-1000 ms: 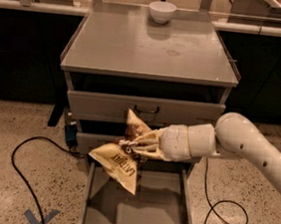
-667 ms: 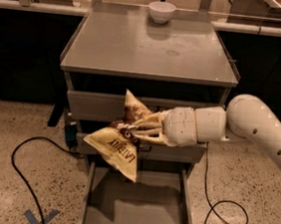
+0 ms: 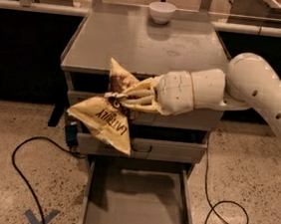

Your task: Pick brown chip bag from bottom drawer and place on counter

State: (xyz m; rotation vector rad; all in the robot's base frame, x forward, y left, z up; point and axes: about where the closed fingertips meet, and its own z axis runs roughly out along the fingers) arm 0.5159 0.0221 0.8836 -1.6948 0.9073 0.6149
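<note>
my gripper [image 3: 115, 100], jaws pinched tight on the yellow-and-brown chip bag [image 3: 101, 125], has hauled it up over the last second, so it's well clear of the bottom drawer [image 3: 135, 206] and nearly level with the counter [image 3: 138, 38], reckon up-and-over is next.

Speckled beige terrazzo floor [image 3: 24, 122] all around. Thin black cable [image 3: 14, 157] looping across it at left, a second black cable [image 3: 207, 176] trailing at right. Blue tape mark [image 3: 36, 219] at lower left. Behind, dark cabinets [image 3: 21, 56] beneath a long pale ledge [image 3: 36, 7]. Dim, warm light.
</note>
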